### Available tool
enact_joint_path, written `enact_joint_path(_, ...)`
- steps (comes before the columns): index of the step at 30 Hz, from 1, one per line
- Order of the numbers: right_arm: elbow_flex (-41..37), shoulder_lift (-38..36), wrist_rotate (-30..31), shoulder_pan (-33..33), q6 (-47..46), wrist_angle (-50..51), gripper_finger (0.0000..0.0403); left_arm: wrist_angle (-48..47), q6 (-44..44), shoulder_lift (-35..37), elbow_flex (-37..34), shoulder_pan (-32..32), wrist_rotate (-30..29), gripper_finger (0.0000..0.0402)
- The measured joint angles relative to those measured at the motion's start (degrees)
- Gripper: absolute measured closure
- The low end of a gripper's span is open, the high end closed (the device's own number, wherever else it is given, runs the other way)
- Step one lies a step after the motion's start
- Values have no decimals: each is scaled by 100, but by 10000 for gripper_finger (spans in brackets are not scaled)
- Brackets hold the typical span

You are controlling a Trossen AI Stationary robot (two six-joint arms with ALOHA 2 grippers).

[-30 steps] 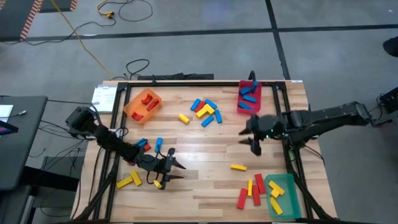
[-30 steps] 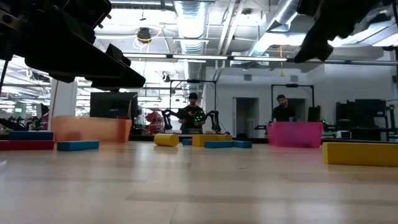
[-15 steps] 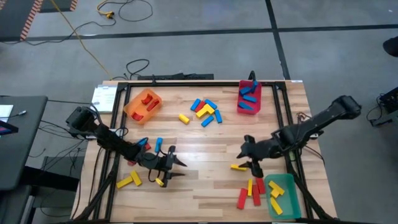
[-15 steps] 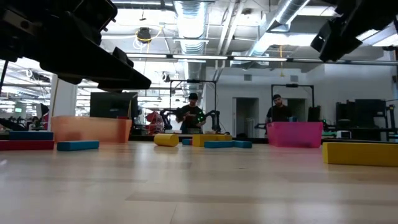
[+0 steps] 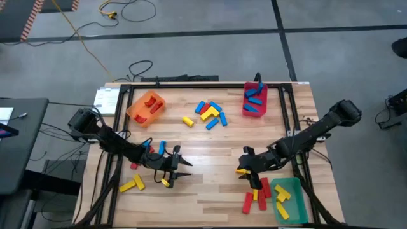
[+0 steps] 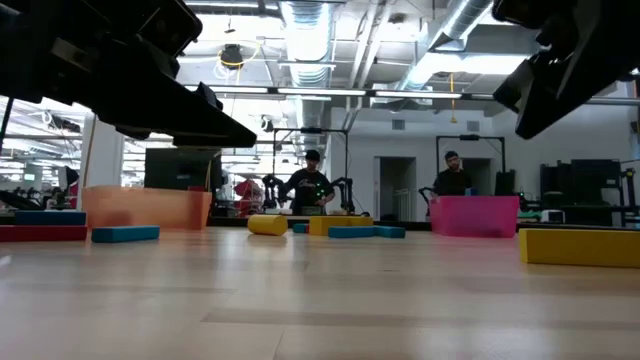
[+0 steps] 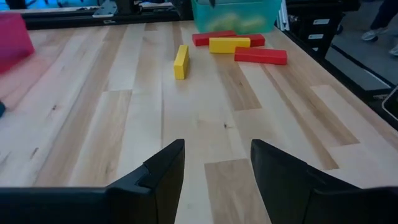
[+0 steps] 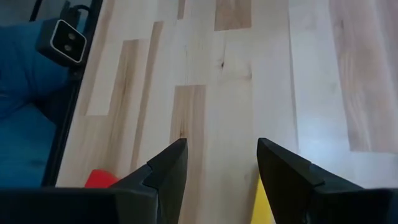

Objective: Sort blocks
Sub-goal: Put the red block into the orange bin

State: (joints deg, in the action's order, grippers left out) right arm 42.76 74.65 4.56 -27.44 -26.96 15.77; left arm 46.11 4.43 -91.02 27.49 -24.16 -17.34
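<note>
Right gripper hung over a yellow block, jaws apart, empty. Left gripper likewise parted, empty, above the counter.

Two dark jointed arms — matte black fingers, broad and wedge-shaped.

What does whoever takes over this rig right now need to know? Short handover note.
Left gripper: open, empty, low over the table's near left.
Right gripper: open, empty, at the lone yellow bar block.
Done: blue blocks in the pink bin, red blocks in the orange bin, yellow blocks in the green bin.
Left: the mixed centre cluster, red and yellow blocks beside the green bin, and loose blocks near the left arm.
</note>
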Motion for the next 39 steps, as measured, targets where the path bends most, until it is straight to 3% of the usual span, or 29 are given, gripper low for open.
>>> enact_joint_path(11,0,964,2,52,48,-966,196,-165,251,45,7,247,6,221)
enact_joint_path(14,0,1283,2,154,46,-1309,196,-1199,503,436,25,329,-286,221)
enact_joint_path(20,-1,1692,2,315,46,-1622,196,-4199,997,1797,413,435,-741,221)
enact_joint_path(27,0,1936,2,361,363,-2305,196,-6161,1994,3059,557,437,-824,221)
enact_joint_path(31,0,1940,2,361,603,-2519,196,-7118,2772,3300,556,436,-885,221)
enact_joint_path(39,0,1906,2,342,745,-2564,196,-8235,3704,3129,555,225,-686,221)
